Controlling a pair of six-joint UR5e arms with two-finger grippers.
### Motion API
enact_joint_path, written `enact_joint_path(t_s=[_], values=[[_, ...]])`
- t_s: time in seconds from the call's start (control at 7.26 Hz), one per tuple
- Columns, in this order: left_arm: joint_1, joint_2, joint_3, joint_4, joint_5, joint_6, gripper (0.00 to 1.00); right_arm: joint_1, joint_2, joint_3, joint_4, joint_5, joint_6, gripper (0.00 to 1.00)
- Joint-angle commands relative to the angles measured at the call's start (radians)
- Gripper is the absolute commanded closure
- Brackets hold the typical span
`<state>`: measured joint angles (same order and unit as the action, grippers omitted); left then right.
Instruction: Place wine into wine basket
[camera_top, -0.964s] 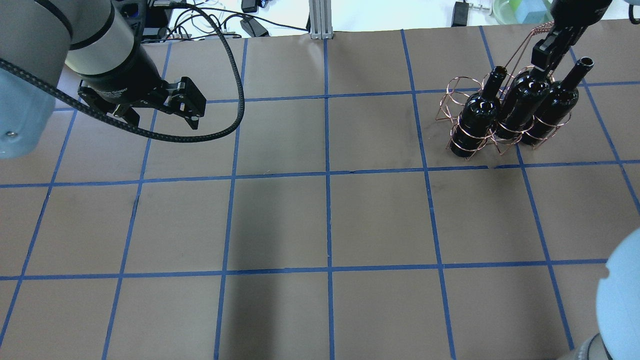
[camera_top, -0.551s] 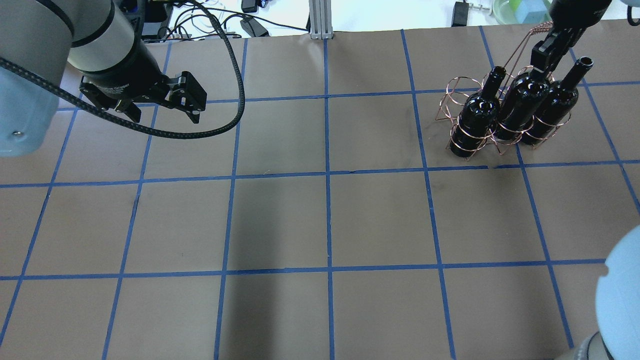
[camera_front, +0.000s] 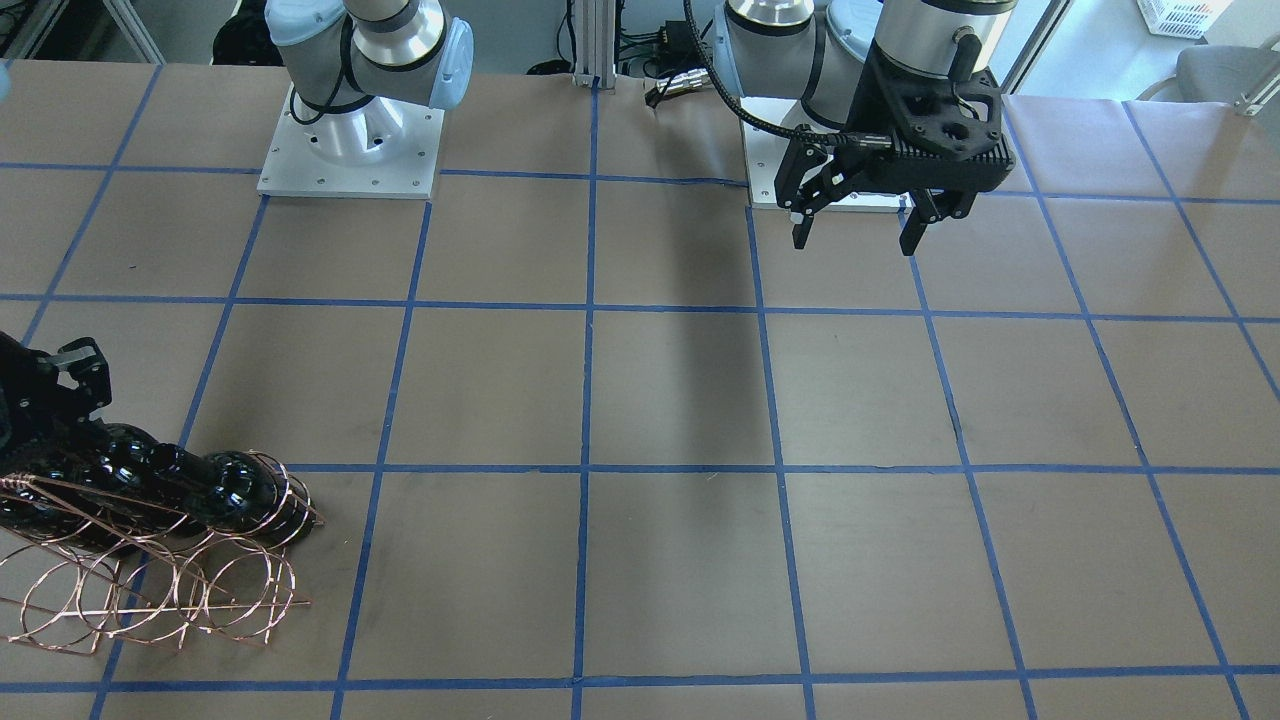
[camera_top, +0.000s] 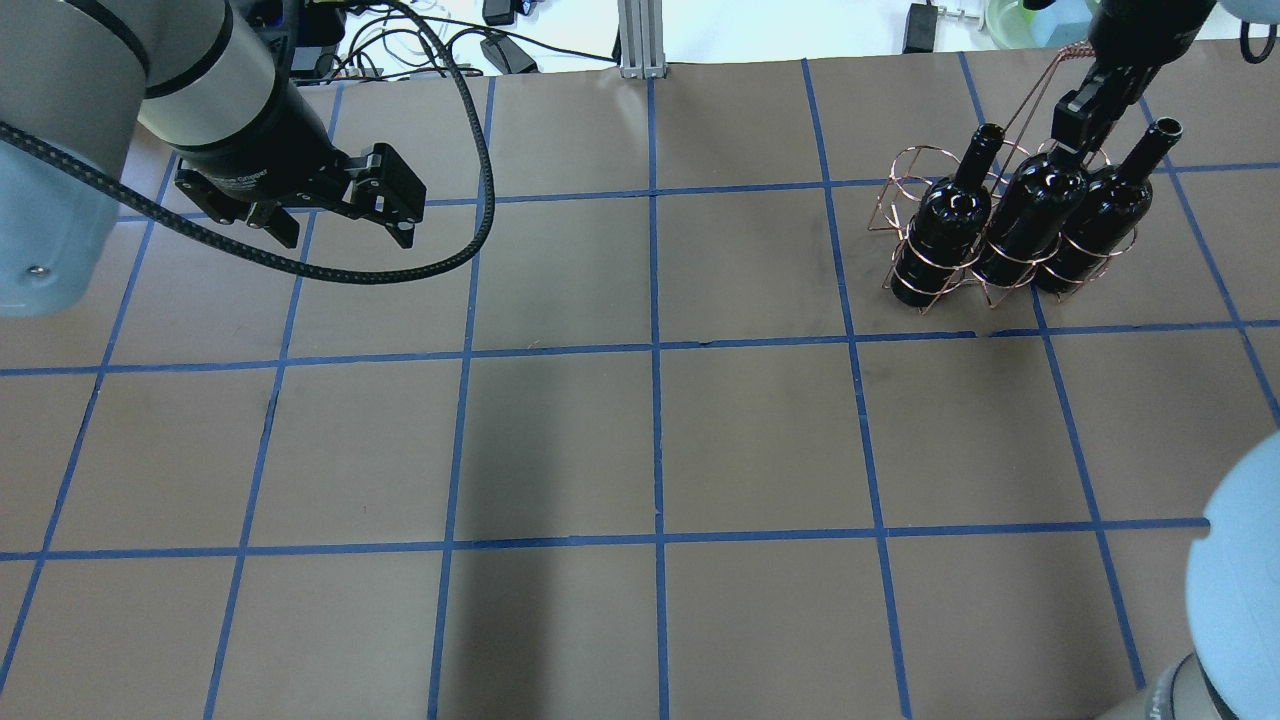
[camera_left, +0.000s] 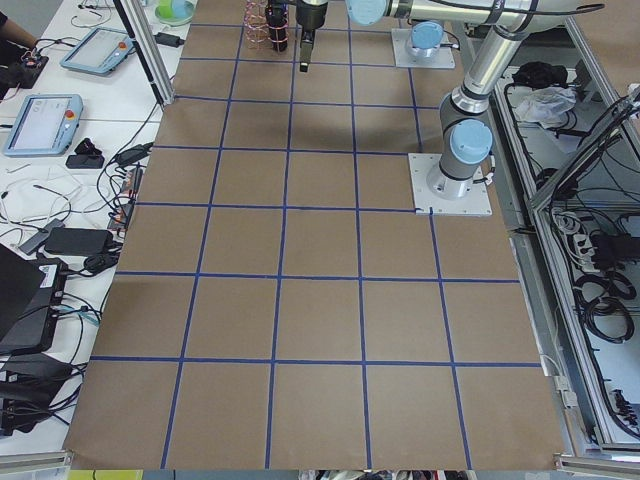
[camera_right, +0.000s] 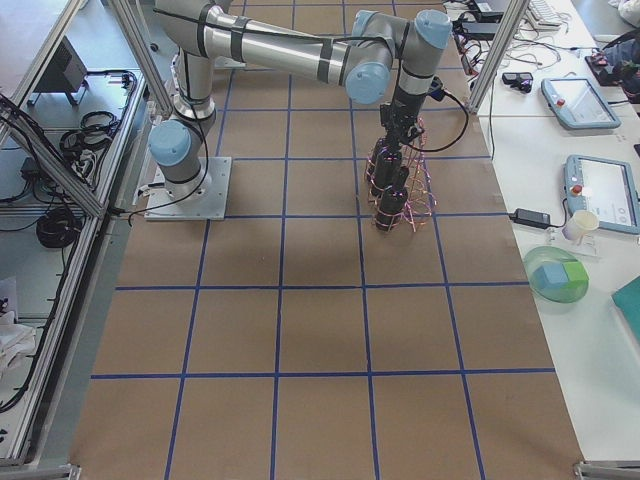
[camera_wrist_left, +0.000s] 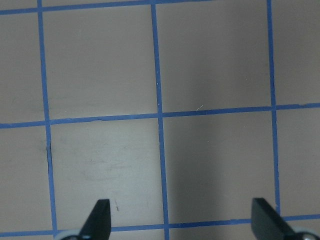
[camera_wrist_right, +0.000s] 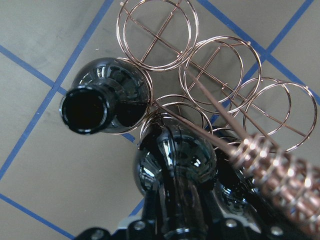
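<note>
The copper wire wine basket (camera_top: 915, 185) stands at the table's far right and holds three dark glossy bottles in a row. My right gripper (camera_top: 1083, 112) is shut on the neck of the middle wine bottle (camera_top: 1030, 215), which sits in a loop between the other two bottles (camera_top: 945, 225) (camera_top: 1100, 215). In the right wrist view the held bottle (camera_wrist_right: 175, 160) hangs below the fingers, beside an open-mouthed bottle (camera_wrist_right: 107, 97) and empty loops of the basket (camera_wrist_right: 157, 32). My left gripper (camera_top: 345, 215) is open and empty over the far left of the table; it also shows in the front view (camera_front: 855, 225).
The brown table (camera_top: 650, 440) carries a grid of blue tape lines. Cables and a metal post (camera_top: 635, 40) lie past the far edge. The basket's long wire handle (camera_top: 1035, 85) rises beside my right gripper. The left wrist view shows only table under the open fingers (camera_wrist_left: 100, 217).
The basket with its three bottles has moved slightly down with my right gripper. My left gripper has moved a little to the right and stays open.
</note>
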<state>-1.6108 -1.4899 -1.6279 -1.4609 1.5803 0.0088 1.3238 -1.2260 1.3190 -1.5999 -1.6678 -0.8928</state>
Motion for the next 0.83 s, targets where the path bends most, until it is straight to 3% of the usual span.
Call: enact_joint_path(t_s=[0.0, 0.28, 0.55, 0.69], values=[[0.005, 0.020, 0.012, -0.002, 0.003, 0.003, 0.00, 0.000, 0.003, 0.003, -0.009, 0.000, 0.000, 1.00], [0.000, 0.037, 0.028, -0.013, 0.003, 0.049, 0.00, 0.000, 0.002, 0.017, -0.011, -0.006, 0.003, 1.00], [0.000, 0.045, 0.031, -0.012, 0.001, 0.049, 0.00, 0.000, -0.004, 0.028, -0.020, -0.009, 0.003, 0.40], [0.003, 0.037, 0.029, -0.018, 0.007, 0.049, 0.00, 0.000, -0.010, 0.026, -0.018, -0.010, 0.006, 0.27]])
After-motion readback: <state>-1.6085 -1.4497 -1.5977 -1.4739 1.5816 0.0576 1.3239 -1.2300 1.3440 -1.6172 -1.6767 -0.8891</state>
